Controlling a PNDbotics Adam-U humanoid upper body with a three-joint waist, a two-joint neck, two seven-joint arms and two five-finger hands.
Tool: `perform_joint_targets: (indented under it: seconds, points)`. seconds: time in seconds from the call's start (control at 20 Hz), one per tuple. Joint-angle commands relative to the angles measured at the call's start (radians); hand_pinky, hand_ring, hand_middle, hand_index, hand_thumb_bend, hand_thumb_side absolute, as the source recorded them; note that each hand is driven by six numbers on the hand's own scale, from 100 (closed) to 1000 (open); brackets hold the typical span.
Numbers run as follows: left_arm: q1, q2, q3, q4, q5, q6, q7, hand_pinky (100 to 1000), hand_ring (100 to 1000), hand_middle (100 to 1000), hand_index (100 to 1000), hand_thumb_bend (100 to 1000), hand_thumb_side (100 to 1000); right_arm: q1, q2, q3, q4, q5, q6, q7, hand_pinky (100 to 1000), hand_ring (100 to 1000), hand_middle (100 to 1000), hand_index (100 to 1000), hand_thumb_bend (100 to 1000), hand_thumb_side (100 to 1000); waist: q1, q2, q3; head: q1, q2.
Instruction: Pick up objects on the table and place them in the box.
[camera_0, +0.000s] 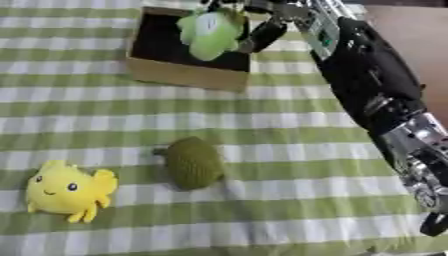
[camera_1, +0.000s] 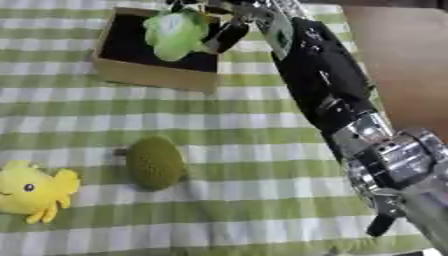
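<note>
Green toy (camera_0: 210, 32) being let go by right hand (camera_0: 262, 27) fingers over box (camera_0: 184, 75) at twelve o'clock.

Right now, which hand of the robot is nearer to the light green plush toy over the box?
The right hand. Its fingers are opening round the light green plush toy, letting it go above the cardboard box. The left hand shows in neither view.
</note>
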Motion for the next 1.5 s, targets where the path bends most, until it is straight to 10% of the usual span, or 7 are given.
perform_joint_targets:
  seconds: [0.05, 0.8, 1.15, 1.5]
  points:
    - [-0.01, 0.009, 0.001, -0.015, 0.006, 0.003, -0.002, 622, 704, 644, 770, 100, 598, -0.029, -0.007, -0.012, -0.009, 0.031, -0.007, -0.031, 964, 989, 853, 988, 395, 100, -0.007, -0.016, -0.003, -0.003, -0.008]
    - [-0.005, 0.012, 0.001, -0.015, 0.009, 0.01, -0.002, 625, 705, 646, 771, 100, 597, -0.002, -0.065, 0.034, -0.132, -0.224, -0.025, 0.064, 946, 964, 807, 988, 383, 100, -0.007, -0.042, -0.016, 0.029, 0.015]
    - [-0.031, 0.102, -0.007, -0.015, -0.103, 0.031, -0.016, 624, 712, 657, 784, 100, 567, 0.13, -0.243, 0.136, -0.544, -0.661, 0.066, 0.186, 904, 921, 759, 934, 248, 100, -0.008, -0.046, -0.023, 0.059, 0.025]
    - [-0.076, 0.269, -0.071, -0.015, -0.392, 0.15, -0.135, 663, 756, 718, 837, 100, 503, 0.311, -0.392, 0.105, -0.937, -0.979, 0.222, 0.232, 905, 915, 746, 915, 100, 100, 0.002, -0.047, -0.04, 0.071, 0.024]
